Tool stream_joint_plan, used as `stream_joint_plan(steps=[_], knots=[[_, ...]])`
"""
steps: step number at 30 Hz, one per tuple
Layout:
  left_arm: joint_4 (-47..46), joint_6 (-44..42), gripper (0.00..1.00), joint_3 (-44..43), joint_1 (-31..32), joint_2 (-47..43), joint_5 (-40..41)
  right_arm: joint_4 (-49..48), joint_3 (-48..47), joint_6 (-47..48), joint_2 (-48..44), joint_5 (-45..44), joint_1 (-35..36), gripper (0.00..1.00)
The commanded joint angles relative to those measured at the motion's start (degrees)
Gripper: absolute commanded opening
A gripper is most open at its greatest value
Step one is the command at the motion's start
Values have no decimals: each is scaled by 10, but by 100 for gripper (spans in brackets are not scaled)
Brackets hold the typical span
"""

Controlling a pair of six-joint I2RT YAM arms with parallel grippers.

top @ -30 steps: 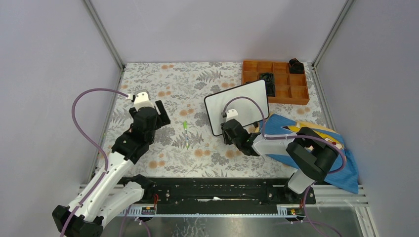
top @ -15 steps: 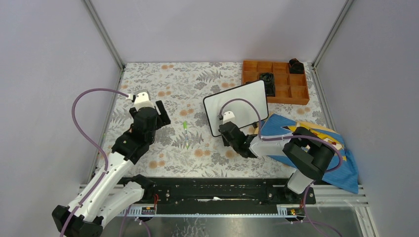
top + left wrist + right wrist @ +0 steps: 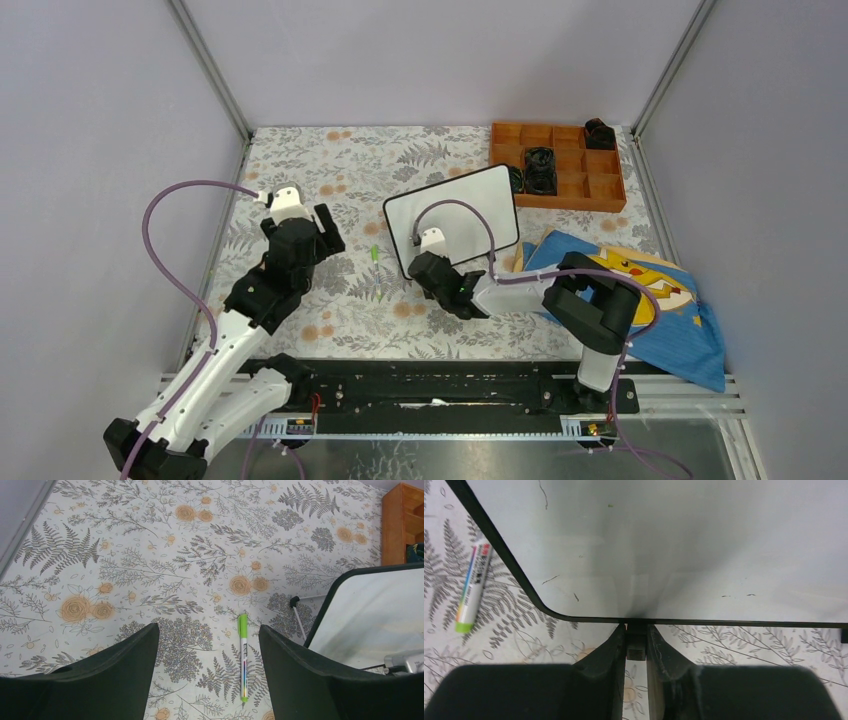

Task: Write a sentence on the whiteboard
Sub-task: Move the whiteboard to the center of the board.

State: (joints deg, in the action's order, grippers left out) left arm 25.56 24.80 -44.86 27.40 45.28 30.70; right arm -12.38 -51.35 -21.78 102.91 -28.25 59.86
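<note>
Floral table [image 3: 330, 170], top view: whiteboard pinched by the right arm, green marker loose.
Blue Pikachu cloth [image 3: 690, 330], at 4 o'clock from centre, under the right arm. Orange compartment tray [image 3: 560, 203], far corner at 1 o'clock, dark items inside. Whiteboard [image 3: 470, 200], just right of centre, tilted, near edge toward 7 o'clock; face shows only faint specks. Right gripper [image 3: 636, 630], closed on a small black tab at the whiteboard's lower frame. Left gripper [image 3: 207, 635], jaws spread wide, holding nothing, at 9 o'clock from the marker. Green marker [image 3: 243, 662], flat on the table, at 9 o'clock from the whiteboard, near its corner.
</note>
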Motion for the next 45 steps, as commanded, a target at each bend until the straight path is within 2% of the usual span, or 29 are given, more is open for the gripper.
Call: stream_joint_plan(steps=[1, 8, 16, 18, 21, 23, 25, 29, 33, 39, 45], knots=[[-30, -6, 80, 8, 5, -9, 21, 46, -63, -96, 26, -40, 18, 0], [-28, -5, 80, 8, 6, -12, 26, 166, -147, -191, 68, -117, 39, 0], [-27, -5, 80, 9, 8, -14, 28, 184, -157, -184, 78, -116, 40, 0], [-27, -5, 81, 9, 9, -14, 28, 170, -146, -169, 69, -106, 42, 11], [-28, -5, 81, 8, 9, -13, 27, 151, -133, -152, 55, -97, 46, 40], [-28, -5, 81, 8, 9, -12, 27, 151, -132, -148, 49, -96, 49, 54], [-28, -5, 81, 8, 9, -12, 27, 153, -132, -146, 44, -96, 50, 62], [-27, -5, 81, 8, 10, -14, 29, 158, -131, -145, 23, -92, 52, 67], [-26, -4, 81, 10, 11, -16, 31, 160, -108, -127, -47, -92, 61, 70], [-32, -6, 81, 10, 12, -11, 18, 105, 27, -73, -227, -79, 55, 75], [-82, -8, 83, 30, 12, -32, -73, 76, 148, -73, -377, -78, -18, 77]])
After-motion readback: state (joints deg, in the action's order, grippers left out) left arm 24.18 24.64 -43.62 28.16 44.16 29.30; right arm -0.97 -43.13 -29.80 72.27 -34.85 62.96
